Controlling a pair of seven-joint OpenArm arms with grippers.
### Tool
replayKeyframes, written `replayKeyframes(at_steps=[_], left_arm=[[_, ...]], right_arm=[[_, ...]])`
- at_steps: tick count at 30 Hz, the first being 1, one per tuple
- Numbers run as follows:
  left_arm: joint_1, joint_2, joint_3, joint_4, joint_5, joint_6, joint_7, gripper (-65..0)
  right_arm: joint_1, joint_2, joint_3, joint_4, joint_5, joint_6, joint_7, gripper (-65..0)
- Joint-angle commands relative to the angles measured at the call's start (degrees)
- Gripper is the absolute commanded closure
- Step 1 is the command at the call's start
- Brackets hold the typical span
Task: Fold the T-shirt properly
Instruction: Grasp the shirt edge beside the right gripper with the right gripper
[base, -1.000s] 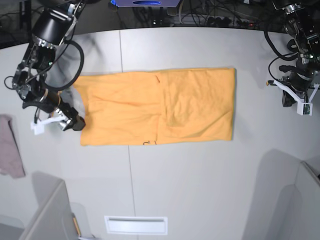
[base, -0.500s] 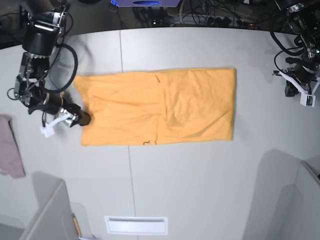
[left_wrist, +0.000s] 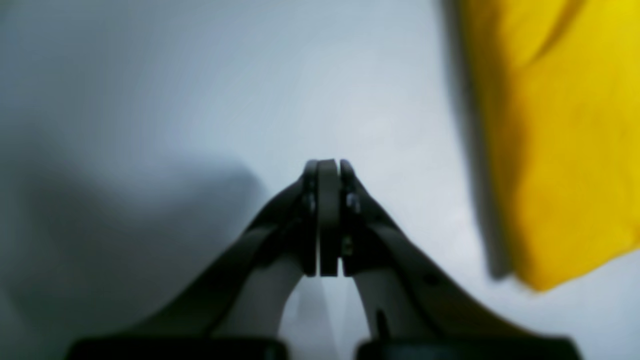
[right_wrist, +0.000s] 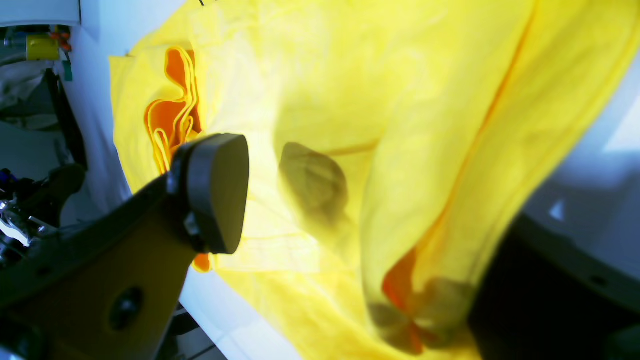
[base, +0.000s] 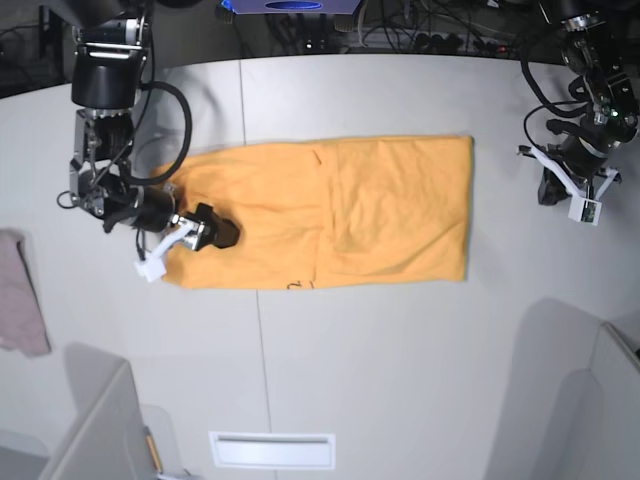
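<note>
Orange-yellow cloth: the T-shirt (base: 400, 215) lies on the counter (base: 400, 370) as a long, low band, running from under the right arm towards the left arm's side.
Feel: probably thin, light cotton, soft and limp; it should bend at a touch and hold no shape of its own when lifted.
Slip and harm: unlikely to break; the likelier troubles are layers sliding over each other, or just the top one coming up.
Loose folds: open, wavy edges (right_wrist: 185, 100) show in the right wrist view; a pinch there would probably catch one layer and skew the rest.
Best hold: the outer end at the right arm's side, low at the edge, with all layers taken together; a second hold along the same end would keep it from drooping.
Right tool (right_wrist: 350, 250): spread wide, one finger above the cloth and the other by its edge, with no clear pinch on it.
Left tool (left_wrist: 327, 220): pressed together, nothing in it, over bare counter beside the shirt's other end.
Farther out: a small pinkish-mauve cloth (base: 20, 295) lies apart at the counter's side; a white tray (base: 272, 451) sits near the front edge.
</note>
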Motion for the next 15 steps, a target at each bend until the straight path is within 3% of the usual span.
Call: replayKeyframes(at_steps=[1, 10, 14, 15], left_arm=[[-0.14, -0.31, 0.29, 0.63, -0.72, 0.56, -2.49, 0.0], [-3.57, 0.22, 7.06, -9.13, -0.72, 5.75, -3.99, 0.0], [-5.42, 0.31, 9.17, -10.62, -0.72, 6.28, -3.99, 0.0], [-5.68, 0.31, 10.58, -10.54, -0.72, 6.28, -3.99, 0.0]], right_arm=[[-1.47, -0.10, -0.69, -0.83, -6.16, -1.97, -4.83, -41.7], [-1.12, 2.62, -0.69, -1.18, -6.16, -1.97, -4.83, -18.3], [-0.24, 2.71, -0.69, -1.18, -6.16, -2.05, -3.95, -1.4], [0.03, 2.80, -0.69, -1.18, -6.16, -2.05, -3.33, 0.0]])
